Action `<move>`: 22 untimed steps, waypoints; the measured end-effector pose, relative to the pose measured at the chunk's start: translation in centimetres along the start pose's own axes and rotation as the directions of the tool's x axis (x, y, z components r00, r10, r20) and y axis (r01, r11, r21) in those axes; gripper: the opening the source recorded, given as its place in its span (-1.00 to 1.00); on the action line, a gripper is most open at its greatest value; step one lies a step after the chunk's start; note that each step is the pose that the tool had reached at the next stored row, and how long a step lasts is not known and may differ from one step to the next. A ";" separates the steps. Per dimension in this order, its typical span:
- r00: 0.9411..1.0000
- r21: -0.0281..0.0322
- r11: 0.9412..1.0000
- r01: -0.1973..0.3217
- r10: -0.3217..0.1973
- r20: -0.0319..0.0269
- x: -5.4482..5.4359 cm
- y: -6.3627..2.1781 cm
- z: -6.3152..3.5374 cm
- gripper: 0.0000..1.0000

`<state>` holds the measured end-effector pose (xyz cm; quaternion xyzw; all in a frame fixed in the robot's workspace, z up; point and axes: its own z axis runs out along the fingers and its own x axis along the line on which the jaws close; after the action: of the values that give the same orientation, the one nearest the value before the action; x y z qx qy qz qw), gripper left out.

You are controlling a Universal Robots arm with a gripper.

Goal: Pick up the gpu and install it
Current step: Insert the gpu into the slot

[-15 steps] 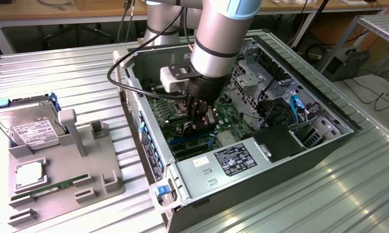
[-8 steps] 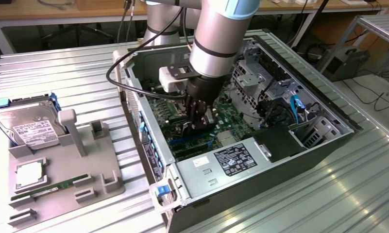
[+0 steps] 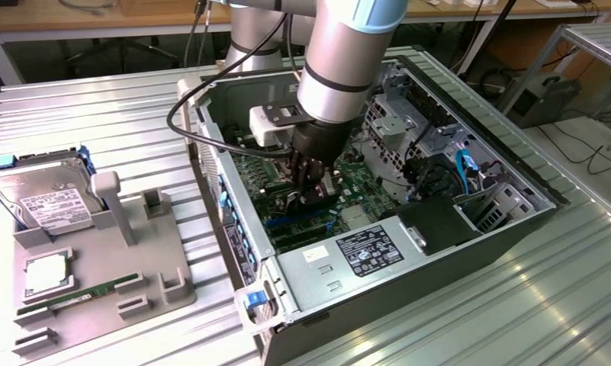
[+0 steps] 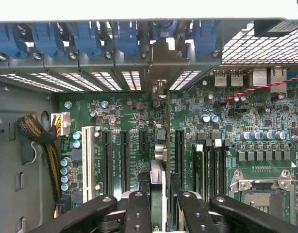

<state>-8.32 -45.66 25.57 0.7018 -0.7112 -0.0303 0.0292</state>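
Landmark: computer case [image 3: 509, 221], lying open on its side, motherboard [image 4: 226, 126] facing up inside it.
Gripper: [image 3: 313, 191] reaching down into the computer case, low over the middle of the motherboard.
Hand state: half closed, fingers [image 4: 137, 208] pressed on the two faces of a thin card; judged as a grip on the gpu, not as an empty hand.
Gpu: [image 4: 158, 165] inside the computer case, seen only edge-on in the wrist view as a narrow strip between the fingers.
Long axis: along the expansion slots [image 4: 124, 155], from the gripper toward the rear wall of the computer case.
Bracket end: silver end [image 4: 161, 63] near the rear wall, at the row of blue clips [image 4: 124, 39] and the vented slot covers.
Direction from hand: directly below and between the fingers, no side offset to see.
Key relation: lower edge of the card against the slot under it; parallel to the neighbouring slots, between a short slot and a longer black slot [image 4: 180, 150].
Seating: cannot tell whether already touching the slot or just above it, contact line hidden by the card itself.
Neighbours: processor socket [image 4: 260, 184] well apart to one side, yellow and black cable bundle [image 4: 42, 145] well apart to the other.
Progress, as a judgement: pick-up done, card aligned over the board, insertion not confirmed.
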 end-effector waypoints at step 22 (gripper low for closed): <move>1.000 -0.007 1.000 0.001 -0.001 0.000 -0.3 -0.02 0.27 -0.47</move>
<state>-8.32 -45.36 25.30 0.7019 -0.7108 -0.0327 0.0317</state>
